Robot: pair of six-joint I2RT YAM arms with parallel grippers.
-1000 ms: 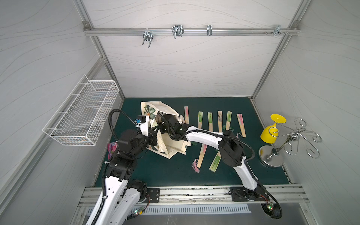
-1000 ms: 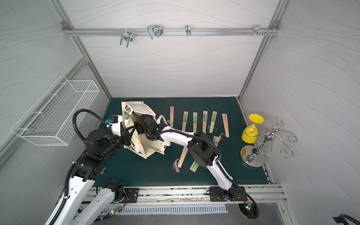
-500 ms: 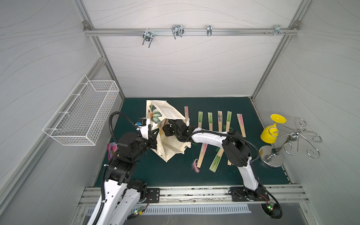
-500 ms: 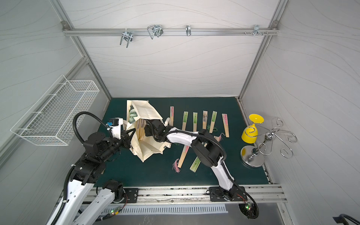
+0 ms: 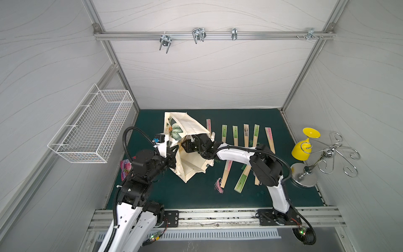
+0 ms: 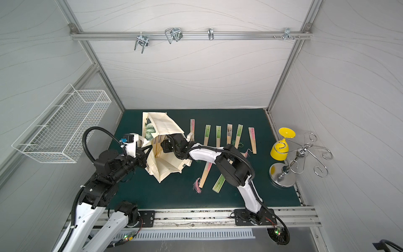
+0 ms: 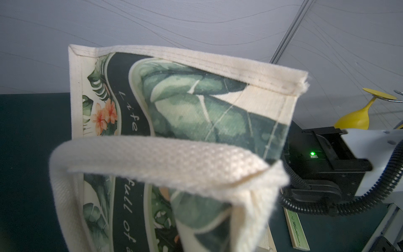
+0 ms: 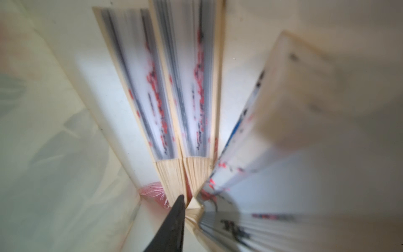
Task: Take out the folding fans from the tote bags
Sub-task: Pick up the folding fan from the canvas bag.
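Left hand (image 5: 173, 156) clamped on tote (image 5: 192, 128) rim; right hand (image 5: 187, 146) inside among fans (image 8: 161, 98), grip unclear.

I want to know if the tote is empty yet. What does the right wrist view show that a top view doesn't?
Only the right wrist view: at least three fans inside, blurred, a pink tassel, one black finger beside them. Only a top view: the removed fans on the green mat, the left gripper pinching the rim. Both: the cream tote bag and its interior.
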